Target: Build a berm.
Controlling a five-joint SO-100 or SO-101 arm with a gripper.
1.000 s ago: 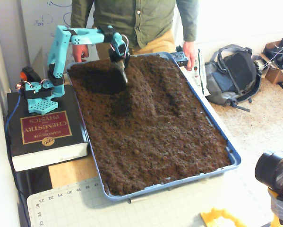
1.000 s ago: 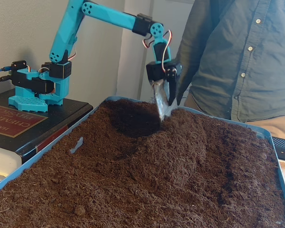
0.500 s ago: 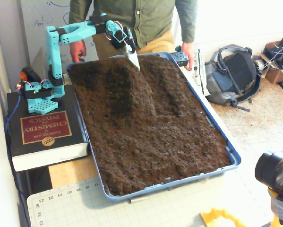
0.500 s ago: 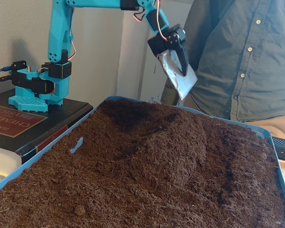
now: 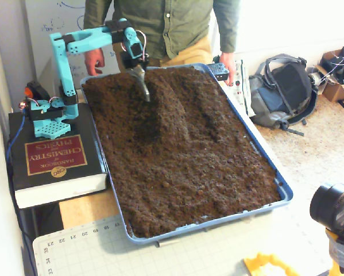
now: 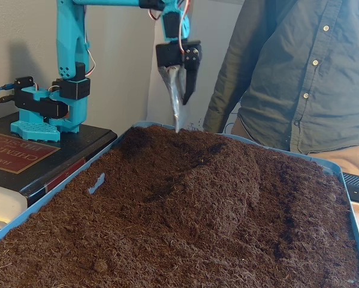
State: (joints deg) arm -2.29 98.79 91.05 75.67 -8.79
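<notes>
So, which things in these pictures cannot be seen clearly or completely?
- Hand: open or shut is unclear in both fixed views; its silvery blade hides the gap.
- Blade tip: whether it touches the soil is unclear.
- Berm: its near end is hard to separate from level soil.
- Person: head cut off by the top edge.
- Tray: near end cut off by the bottom edge in a fixed view.
</notes>
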